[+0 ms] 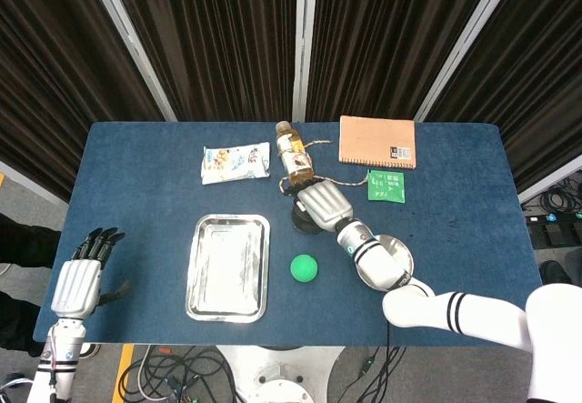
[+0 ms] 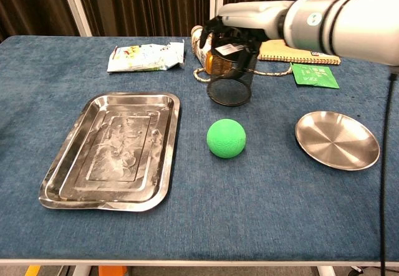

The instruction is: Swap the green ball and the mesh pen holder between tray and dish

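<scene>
We hold the holder [image 2: 229, 76] gripped from above in the right hand [image 2: 232, 32], tray [image 2: 68, 182] off to its left, left hand [image 1: 77, 280] idle with fingers spread

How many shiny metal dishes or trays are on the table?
2: a rectangular tray toward the left with nothing in it, and a round dish on the right, also bare. None seems hidden.

Ball [image 2: 226, 138] between tray [image 2: 62, 182] and dish [image 2: 337, 140]; holder [image 2: 229, 80] seemingly behind ball.
</scene>
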